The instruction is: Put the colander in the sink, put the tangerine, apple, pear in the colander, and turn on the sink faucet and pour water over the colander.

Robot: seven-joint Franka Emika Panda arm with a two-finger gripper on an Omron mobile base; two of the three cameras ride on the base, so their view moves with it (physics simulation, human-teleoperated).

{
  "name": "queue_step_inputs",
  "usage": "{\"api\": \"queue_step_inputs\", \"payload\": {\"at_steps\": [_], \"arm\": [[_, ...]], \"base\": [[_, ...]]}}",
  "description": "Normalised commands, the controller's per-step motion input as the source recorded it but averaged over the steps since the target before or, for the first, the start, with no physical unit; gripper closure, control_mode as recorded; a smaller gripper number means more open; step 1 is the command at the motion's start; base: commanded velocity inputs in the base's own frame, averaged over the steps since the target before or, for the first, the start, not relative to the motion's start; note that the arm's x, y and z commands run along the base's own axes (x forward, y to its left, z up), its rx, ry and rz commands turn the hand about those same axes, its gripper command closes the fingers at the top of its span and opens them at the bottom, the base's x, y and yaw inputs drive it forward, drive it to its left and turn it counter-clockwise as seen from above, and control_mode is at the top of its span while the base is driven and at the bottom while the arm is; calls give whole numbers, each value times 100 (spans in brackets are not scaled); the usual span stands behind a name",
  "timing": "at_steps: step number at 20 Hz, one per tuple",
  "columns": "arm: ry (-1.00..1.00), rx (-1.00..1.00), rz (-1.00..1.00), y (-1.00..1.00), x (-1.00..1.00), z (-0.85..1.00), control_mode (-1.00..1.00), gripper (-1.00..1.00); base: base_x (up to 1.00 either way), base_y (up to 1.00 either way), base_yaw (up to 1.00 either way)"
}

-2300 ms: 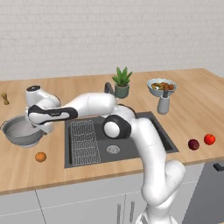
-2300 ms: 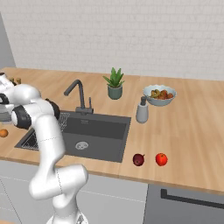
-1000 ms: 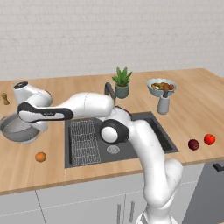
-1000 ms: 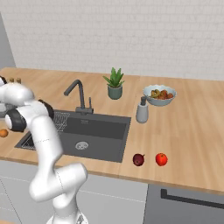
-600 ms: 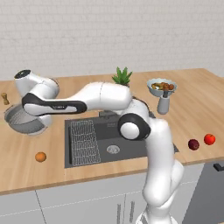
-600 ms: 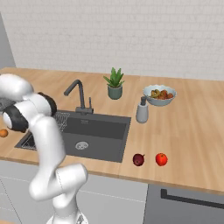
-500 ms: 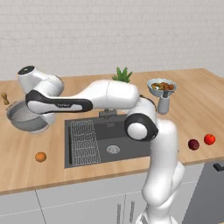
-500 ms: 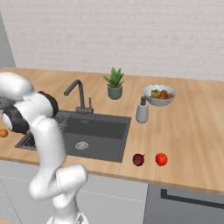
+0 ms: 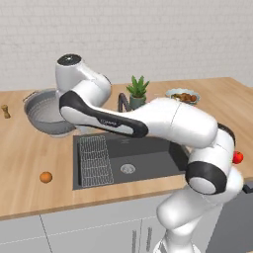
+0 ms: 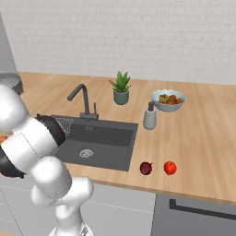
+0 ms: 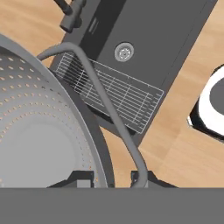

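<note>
Two-finger gripper [image 11: 111, 178] pinching the rim and side handle of the silver-grey perforated metal colander [image 9: 48, 112], held off the wooden counter [image 9: 29, 158] just left of the dark grey rectangular sink [image 9: 148, 158]. Small orange tangerine [image 9: 46, 177] on counter near sink's front-left corner.

Wooden tabletop [image 10: 203, 124] w/ dark sink [image 10: 99, 140] set in, round drain [image 10: 85, 153] on its floor. Sink faucet [image 10: 82, 101] upright at far rim, spout bent left. Potted plant [image 10: 121, 88] just beyond, to the right. Soap bottle [image 10: 150, 116] near sink's far right corner; fruit bowl [image 10: 168, 100] behind it. Maroon fruit [image 10: 146, 168] & red fruit [image 10: 170, 167] side by side, near edge, right of sink. White arm [image 10: 32, 152] fills near left.
</note>
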Motion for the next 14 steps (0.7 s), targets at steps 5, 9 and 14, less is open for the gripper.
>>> {"api": "queue_step_inputs", "payload": {"at_steps": [5,9,14], "arm": [[-17,16,-6,-100,-46,79,-100,100],[-16,17,-8,-100,-26,78,-100,100],[-3,15,-13,-100,-6,49,-100,100]], "base": [[0,0,0],[0,0,0],[0,0,0]]}}
